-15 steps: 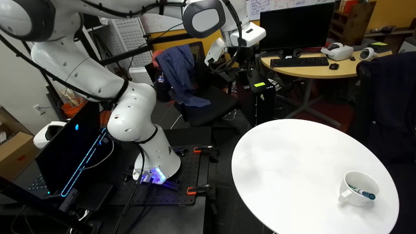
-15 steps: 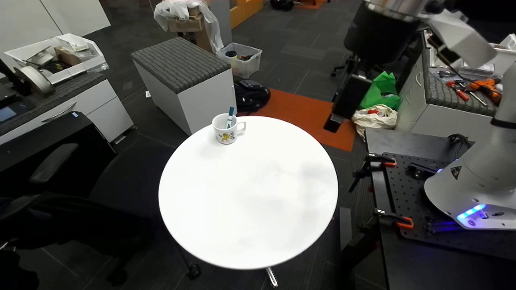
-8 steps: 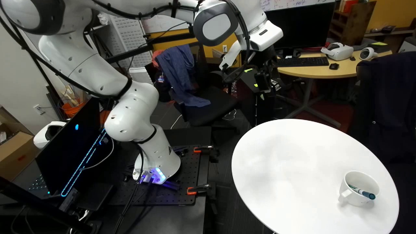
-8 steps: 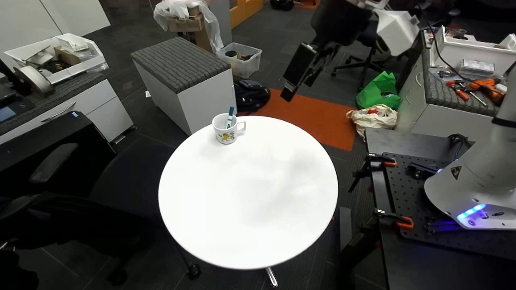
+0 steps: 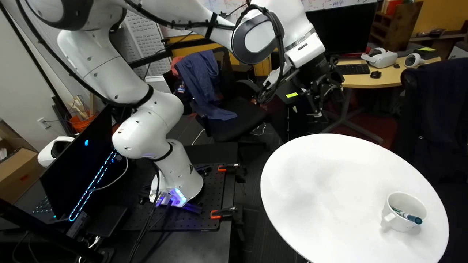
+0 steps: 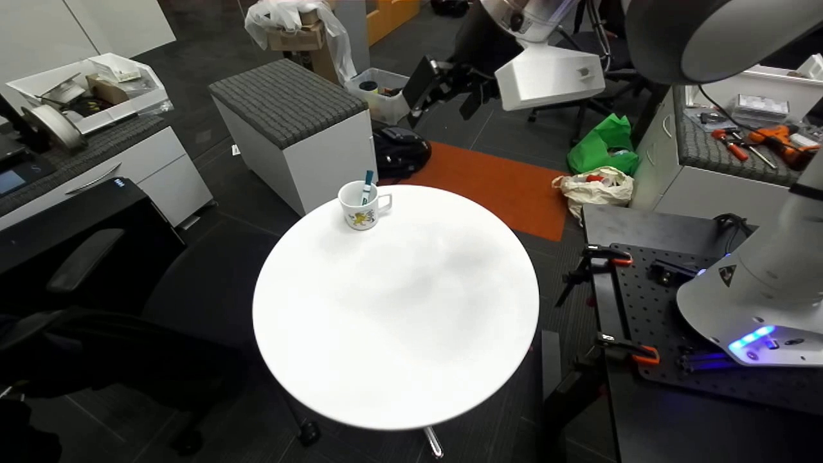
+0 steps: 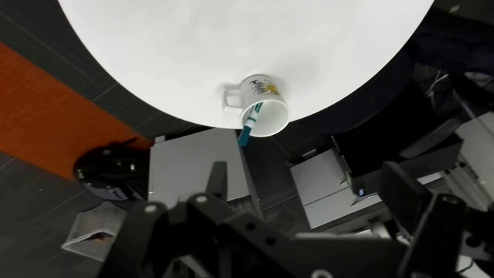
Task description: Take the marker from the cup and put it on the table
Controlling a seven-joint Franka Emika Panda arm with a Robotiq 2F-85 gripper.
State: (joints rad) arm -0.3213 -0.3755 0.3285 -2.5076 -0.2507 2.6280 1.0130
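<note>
A white cup (image 5: 396,224) with a printed picture stands upright near the edge of the round white table (image 5: 329,190). It also shows in an exterior view (image 6: 357,217) and in the wrist view (image 7: 259,87). A white marker (image 6: 366,189) with a teal cap leans inside the cup, cap end up and sticking out over the rim. It shows in the wrist view (image 7: 250,122) too; its lower end is hidden in the cup. My gripper (image 6: 440,110) is open and empty, tilted, in the air and apart from the cup. Its two fingers (image 7: 307,172) stand wide apart in the wrist view.
A dark chair (image 6: 212,283) stands close to the table near the cup. A grey-topped cabinet (image 6: 289,103) and a black backpack (image 6: 400,153) are beyond the cup's edge. The arm's black mounting table (image 6: 681,411) has clamps (image 6: 627,350) along its edge.
The arm has swung out toward the round table, and the gripper has tilted and turned while nearing the cup's side. The cup and marker have not moved.
</note>
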